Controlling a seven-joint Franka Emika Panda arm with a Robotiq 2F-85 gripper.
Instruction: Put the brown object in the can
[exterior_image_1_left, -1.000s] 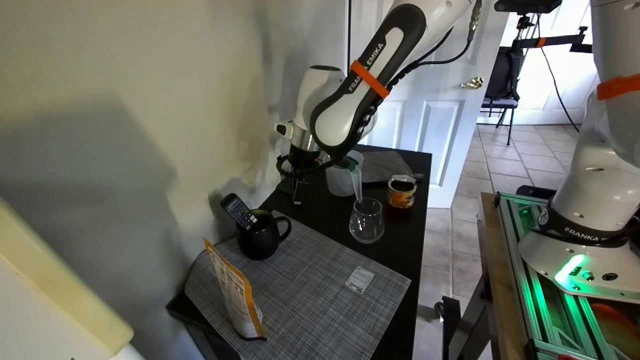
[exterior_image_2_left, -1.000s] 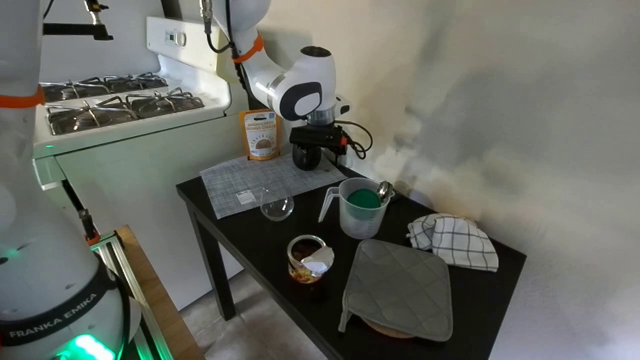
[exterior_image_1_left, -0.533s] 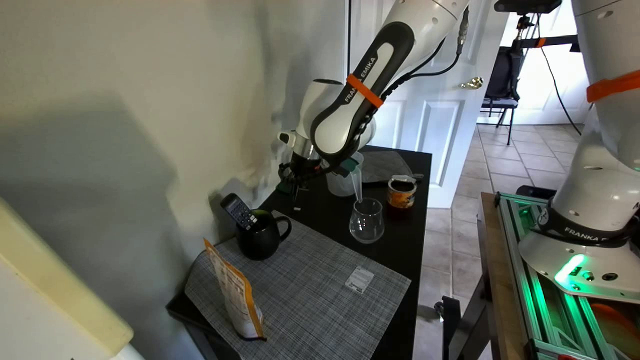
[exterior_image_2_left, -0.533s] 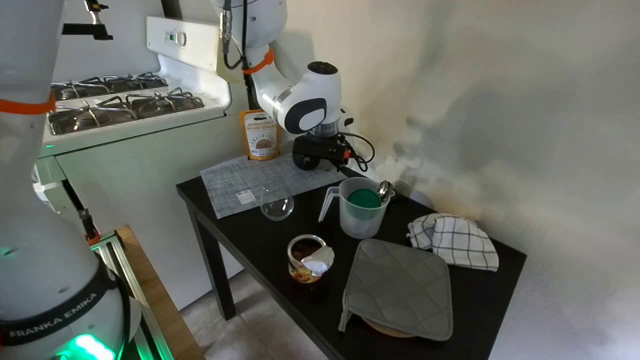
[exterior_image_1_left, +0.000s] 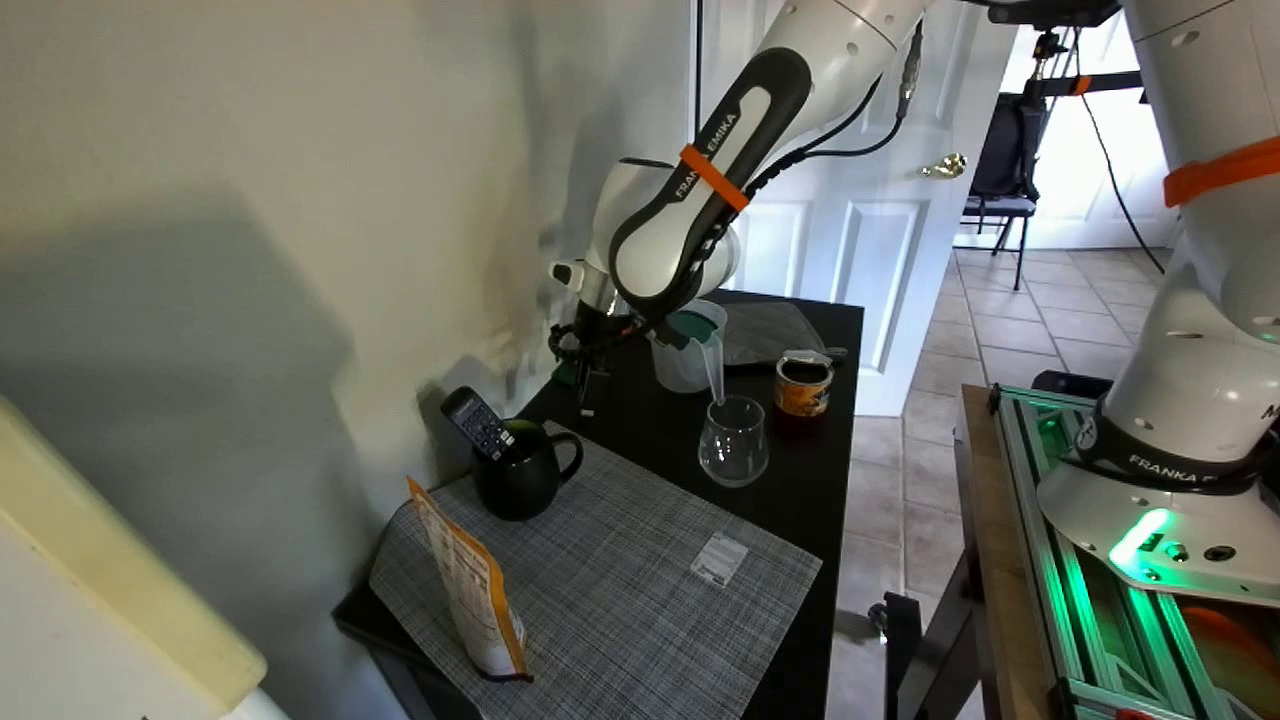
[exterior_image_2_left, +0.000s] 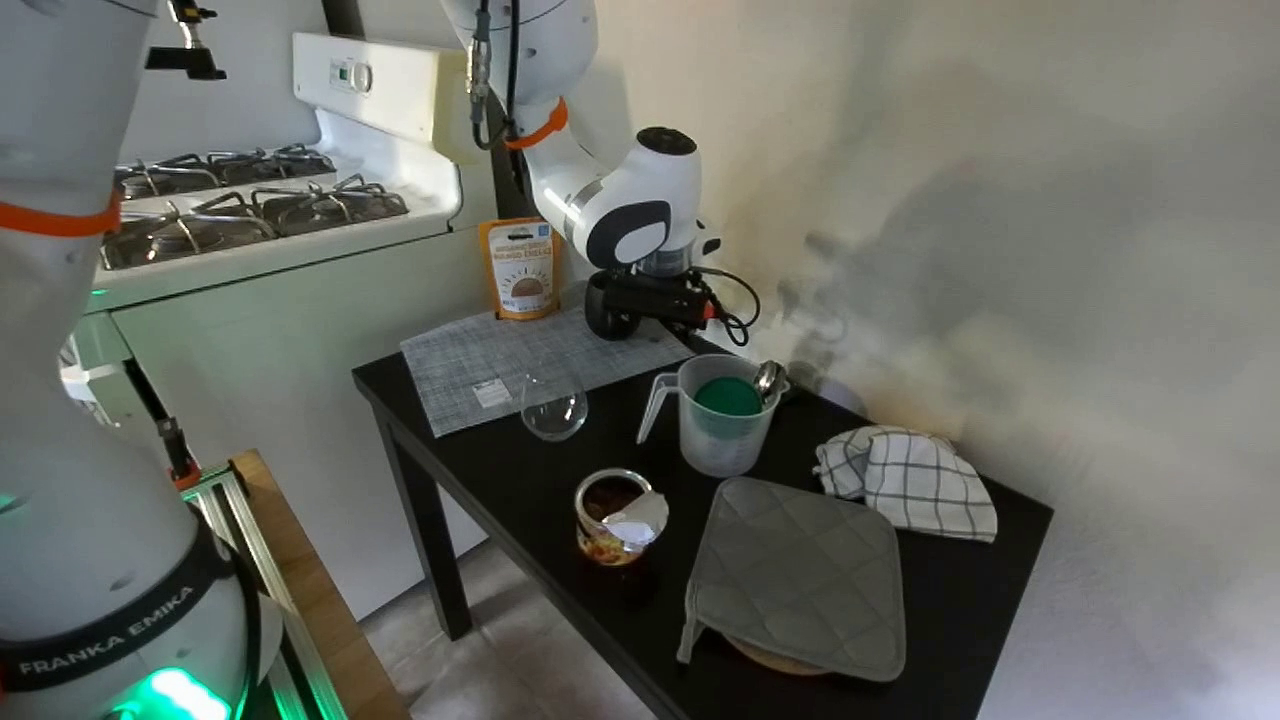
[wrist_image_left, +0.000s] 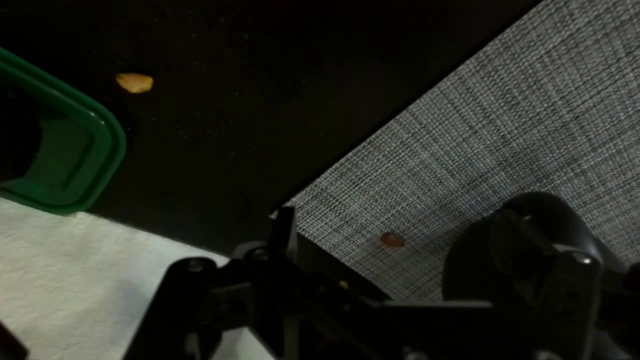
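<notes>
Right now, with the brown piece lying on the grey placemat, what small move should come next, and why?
Probably ease the gripper slightly toward the bottom of the wrist view: the brown piece shows within its open span but seems just below the line between its tips. I'd go slowly, as the black mug stands close to the piece.

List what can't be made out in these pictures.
Brown bit: too small to identify in the wrist view.
Green plastic: cut off by the wrist view's left edge.
Remote: lower end hidden by the mug in an exterior view.
Tan thing: partly covered by the gray potholder in an exterior view.
</notes>
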